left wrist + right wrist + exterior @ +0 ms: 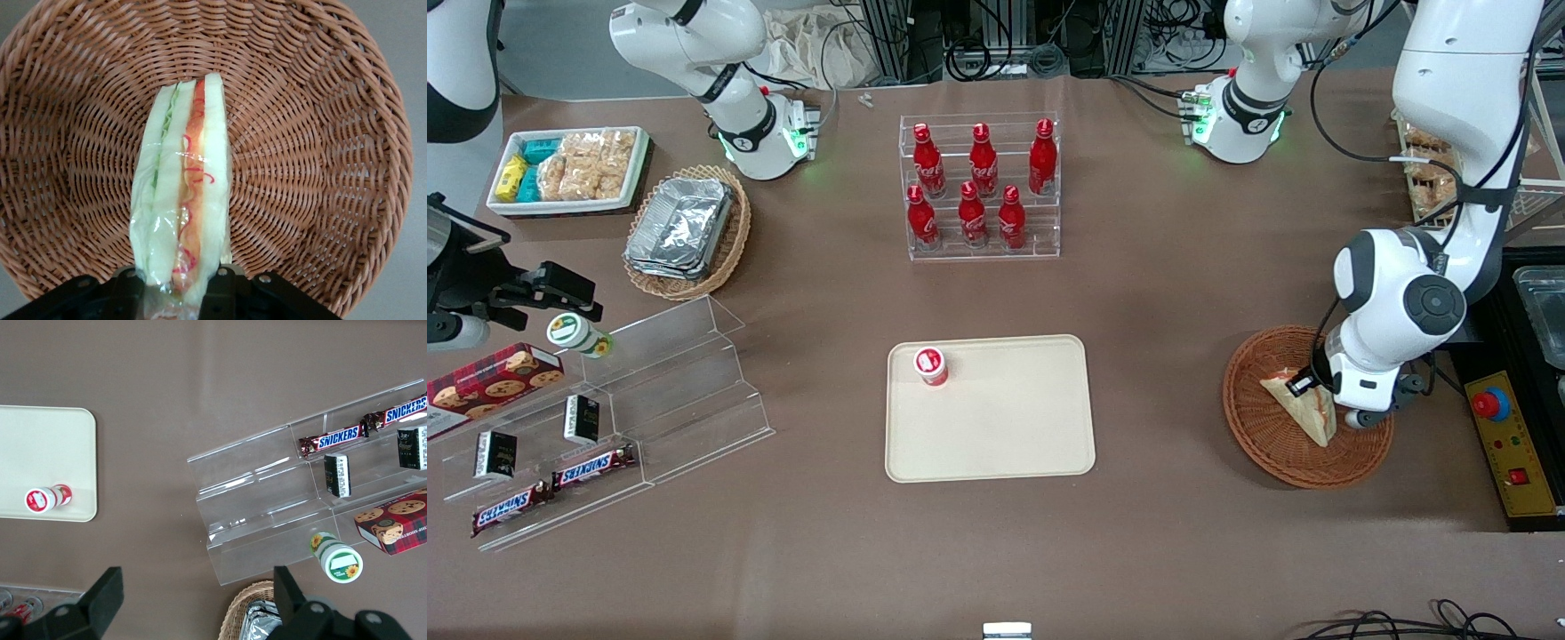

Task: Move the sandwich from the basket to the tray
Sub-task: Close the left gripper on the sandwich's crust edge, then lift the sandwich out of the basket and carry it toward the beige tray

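Observation:
The sandwich (183, 193) is a wrapped wedge of pale bread with red, orange and green filling along its edge. It stands on edge in the round reddish-brown wicker basket (313, 167), and one end sits between my two fingers. My left gripper (177, 290) is shut on it, with one finger (127, 290) pressed against each bread face. From the front, the gripper (1316, 396) hangs low over the basket (1258, 444) with the sandwich (1298, 404) under it. The cream tray (1005, 427) lies flat at mid-table, toward the parked arm's end from the basket.
A small red-lidded cup (930, 365) stands on the tray's corner. A rack of red bottles (980, 188) stands farther from the front camera. A yellow box with a red stop button (1507, 440) lies beside the basket. Acrylic shelves (649, 400) hold snacks at the parked arm's end.

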You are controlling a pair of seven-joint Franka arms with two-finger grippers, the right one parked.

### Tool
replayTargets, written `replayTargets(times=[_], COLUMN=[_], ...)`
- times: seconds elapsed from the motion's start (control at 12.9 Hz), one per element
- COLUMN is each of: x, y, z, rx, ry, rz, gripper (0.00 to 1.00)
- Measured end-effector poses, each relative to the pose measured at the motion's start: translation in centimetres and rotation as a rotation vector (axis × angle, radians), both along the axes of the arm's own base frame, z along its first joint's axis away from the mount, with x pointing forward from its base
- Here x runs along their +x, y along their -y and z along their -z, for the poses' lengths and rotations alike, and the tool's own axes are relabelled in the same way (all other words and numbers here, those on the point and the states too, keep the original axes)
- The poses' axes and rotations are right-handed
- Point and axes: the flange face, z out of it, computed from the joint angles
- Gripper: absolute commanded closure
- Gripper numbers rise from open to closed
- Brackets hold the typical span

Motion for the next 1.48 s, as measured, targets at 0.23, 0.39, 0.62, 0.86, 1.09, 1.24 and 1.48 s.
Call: replayTargets(times=[0.23,0.39,0.62,0.86,1.09,1.24,1.48], x=[0.6,1.7,4.3,5.3,4.9,4.4,4.7], y=[-0.1,-0.4,-0.5,1.4,8.6,15.1,23.7], z=[-1.1,-4.3,-13.2,-21.4,-25.4,-24.8,-20.3], rx=[0.003,0.014,0.028,0.019,-0.010,-0.028,-0.061], ry=[0.015,-0.021,-0.094,-0.115,-0.093,-0.094,-0.123], rz=[0.040,0.097,0.159,0.323,0.495,0.600,0.674], gripper=[1.00,1.00,1.00,1.00,1.00,1.00,1.00])
